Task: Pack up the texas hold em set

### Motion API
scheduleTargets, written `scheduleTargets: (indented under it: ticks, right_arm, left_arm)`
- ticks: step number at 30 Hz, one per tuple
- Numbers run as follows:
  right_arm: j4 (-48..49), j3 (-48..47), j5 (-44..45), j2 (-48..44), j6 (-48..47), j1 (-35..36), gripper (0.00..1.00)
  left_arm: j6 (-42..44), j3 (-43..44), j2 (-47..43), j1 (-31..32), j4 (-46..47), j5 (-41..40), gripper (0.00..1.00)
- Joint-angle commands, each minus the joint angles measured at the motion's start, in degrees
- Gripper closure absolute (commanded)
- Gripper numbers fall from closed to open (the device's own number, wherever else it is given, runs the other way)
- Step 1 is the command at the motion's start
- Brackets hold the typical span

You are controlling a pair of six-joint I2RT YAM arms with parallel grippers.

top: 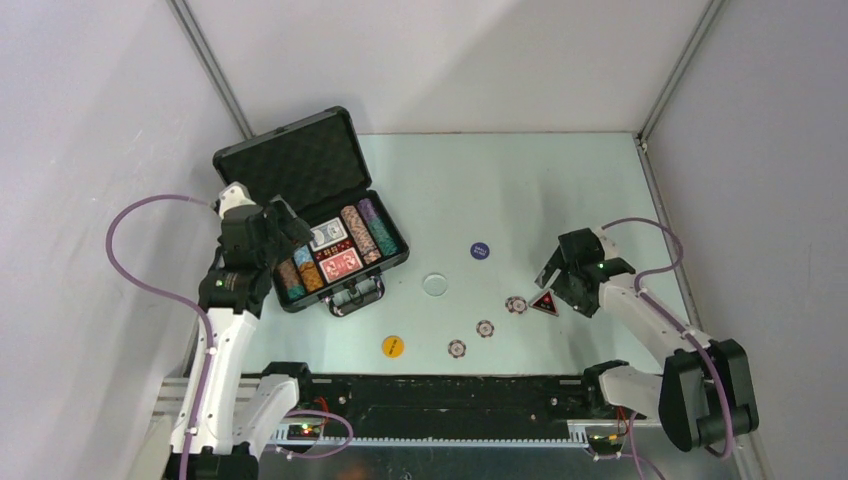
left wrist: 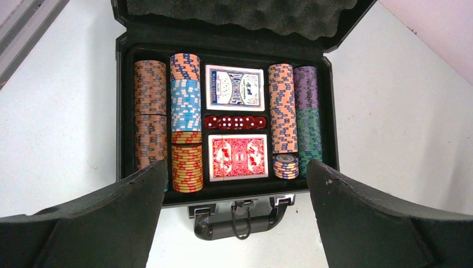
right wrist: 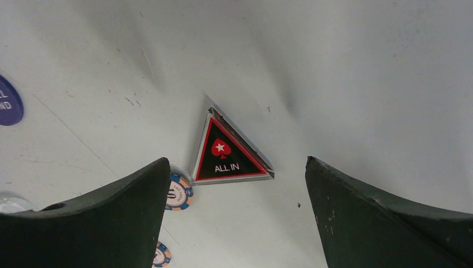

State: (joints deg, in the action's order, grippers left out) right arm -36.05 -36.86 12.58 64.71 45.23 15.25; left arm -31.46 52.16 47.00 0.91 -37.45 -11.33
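White left arm stretches toward twelve o'clock, black left gripper (top: 283, 228) spread wide; right arm reaches toward ten o'clock, right gripper (top: 562, 290) likewise spread.

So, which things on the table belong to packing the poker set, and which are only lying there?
Belongs to the job: open black case, three loose chips, blue disc, clear disc, yellow disc, ALL IN triangle.
Not part of it: purple cables, black rail at the near edge; both belong to the rig.

The arms (top: 225, 345) had white shells, black joints; purple cables (top: 160, 198) looped alongside; fingers (left wrist: 106, 223) were matte black.
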Motion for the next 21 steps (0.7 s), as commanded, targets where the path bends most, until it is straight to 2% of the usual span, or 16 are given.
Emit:
scheduleTargets:
  ticks: [1,7,11,19,21]
  right_arm:
    - [4.0,0.3,-0.9,2.8,0.5,-0.1,0.07]
    - [5.4,0.3,-1.4,9.0,-2.1,0.2,0.08]
    - [5.7,-0.2,-2.5,12.7,-3.1,0.8,0.13]
    - [3.3,-0.8,-0.5,13.1,-2.8,3.4,0.25]
    - [2.9,-0.9,-0.6,12.7,-2.9,3.6,0.25]
  left_arm:
    - [1.0,-0.6,-1.1,-0.5,1.6,1.5,0.00]
    - [1.0,-0.7,-1.4,-0.5,1.7,2.1,0.00]
    - [1.1,-0.8,-1.6,-0.5,1.7,2.5,0.00]
    - [1.2,-0.7,-1.9,-0.4,1.8,2.8,0.00]
    - [1.2,-0.8,-1.9,-0.5,1.8,2.9,0.00]
